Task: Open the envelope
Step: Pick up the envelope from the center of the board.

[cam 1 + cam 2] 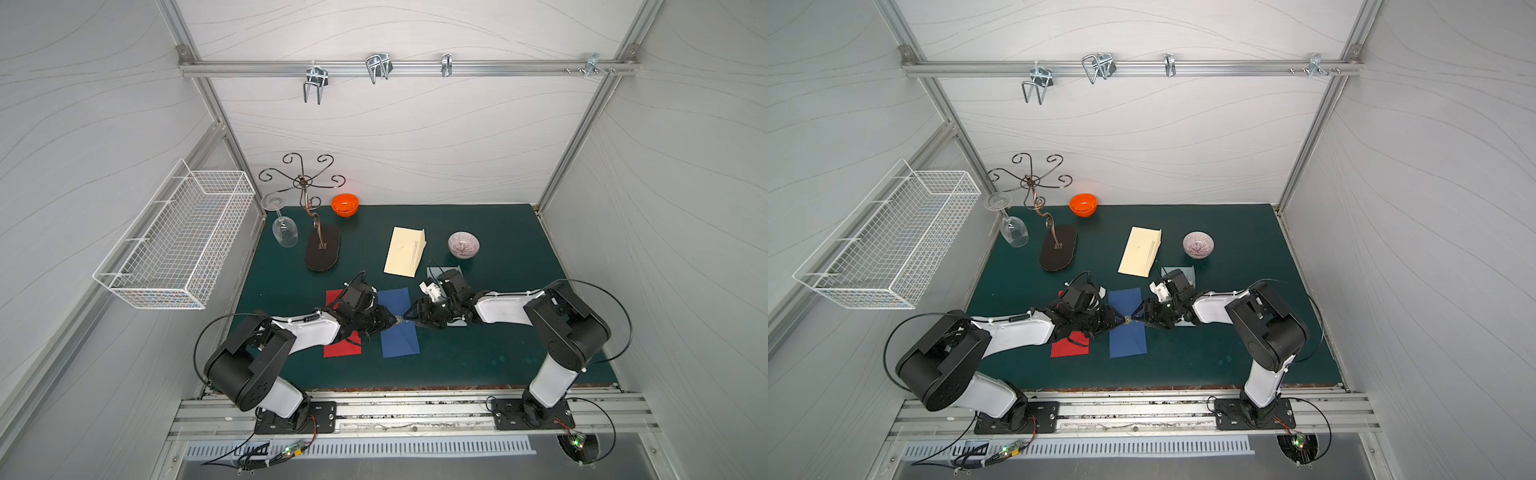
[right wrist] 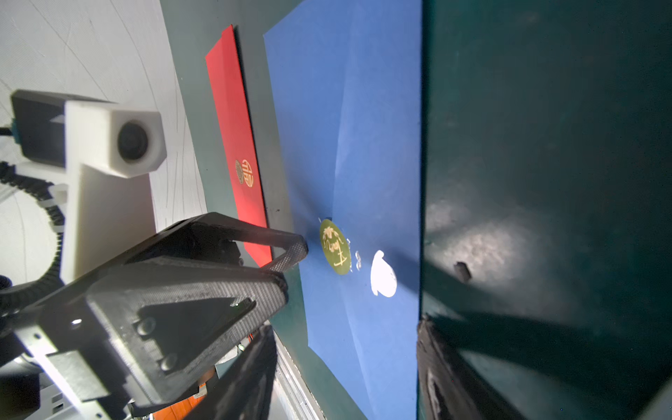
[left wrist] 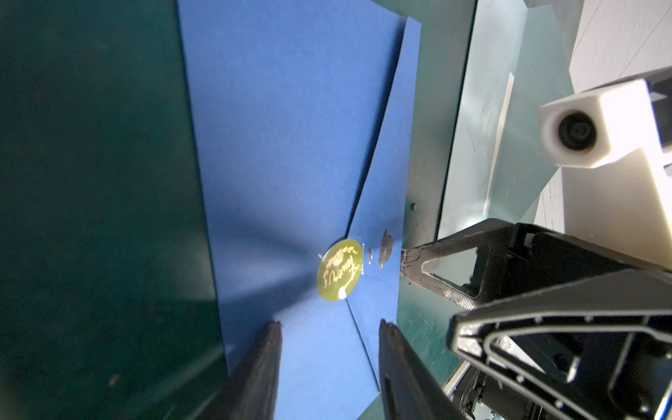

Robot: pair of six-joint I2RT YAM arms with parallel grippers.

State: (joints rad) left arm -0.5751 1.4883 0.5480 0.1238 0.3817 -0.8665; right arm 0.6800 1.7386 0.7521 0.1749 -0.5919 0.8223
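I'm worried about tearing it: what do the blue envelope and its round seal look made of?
Blue envelope: matte paper, judging by crisp creases and dull surface. Round seal: probably a glossy foil sticker; it glints gold with printed script.

We find the sealed envelope (image 1: 400, 328) beneath both grippers, its sticker (image 3: 340, 270) between the left gripper (image 3: 330, 325) and the right gripper (image 2: 345, 327). A second envelope (image 1: 343, 351) lies under the left gripper's wrist, and another envelope (image 1: 405, 251) lies under the right gripper.
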